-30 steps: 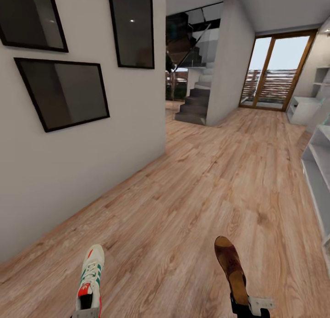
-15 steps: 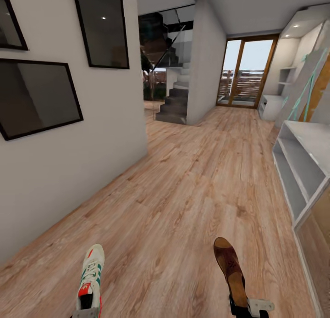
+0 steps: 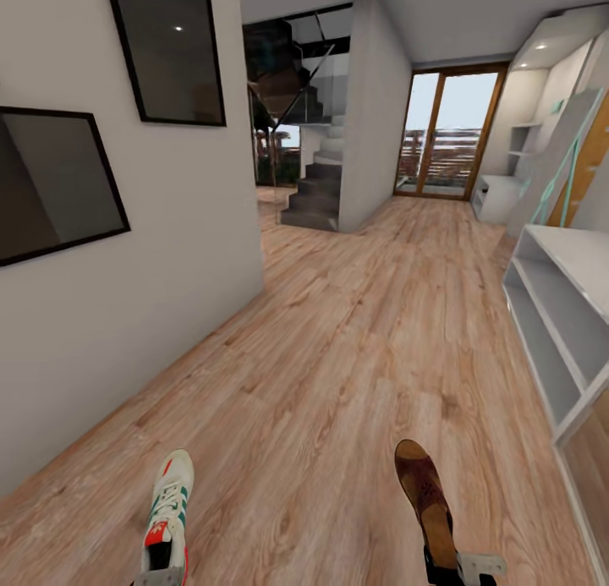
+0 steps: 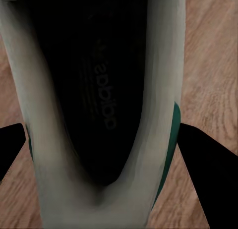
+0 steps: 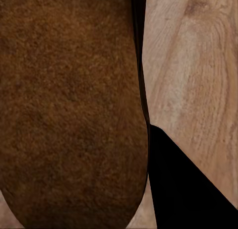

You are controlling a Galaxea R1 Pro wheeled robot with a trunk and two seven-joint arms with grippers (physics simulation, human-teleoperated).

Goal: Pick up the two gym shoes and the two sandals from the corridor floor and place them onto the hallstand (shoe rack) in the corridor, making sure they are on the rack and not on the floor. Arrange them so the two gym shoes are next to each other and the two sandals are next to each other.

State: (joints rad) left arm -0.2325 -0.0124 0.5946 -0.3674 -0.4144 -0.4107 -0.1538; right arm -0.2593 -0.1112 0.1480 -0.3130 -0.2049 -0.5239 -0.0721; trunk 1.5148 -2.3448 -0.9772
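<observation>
**Both arms carrying a shoe down the corridor**

In the head view a sneaker (image 3: pixel 167 518) is showing at the lower left of the frame, toe pointing up the picture, its heel end sitting at the bottom edge where the left gripper (image 3: pixel 161 578) is just peeking in. In the left wrist view the sneaker (image 4: pixel 104 110) is lying between two dark fingers (image 4: pixel 210 179), one at each lower corner; both are pressing against its white sides, so the left gripper is closed on it.

At the lower right of the head view a sandal (image 3: pixel 427 501) is showing, brown upper and tan sole, toe up the picture, its heel meeting the right gripper (image 3: pixel 461 569) at the bottom edge. In the right wrist view the sandal's (image 5: pixel 69 110) brown suede is taking up the left side, and one black finger (image 5: pixel 183 184) is lying against its edge at the lower right. The other finger is hidden, so how tightly the right gripper is clamped cannot be told for sure, though the sandal is being held off the floor (image 3: pixel 355 358).

The rack (image 3: pixel 558 315) is standing along the right edge of the head view, its shelves pale and open. Dark frames (image 3: pixel 169 49) are hanging on the wall at the upper left. Stairs (image 3: pixel 317 193) and a glass door (image 3: pixel 444 134) are lying at the top centre.
</observation>
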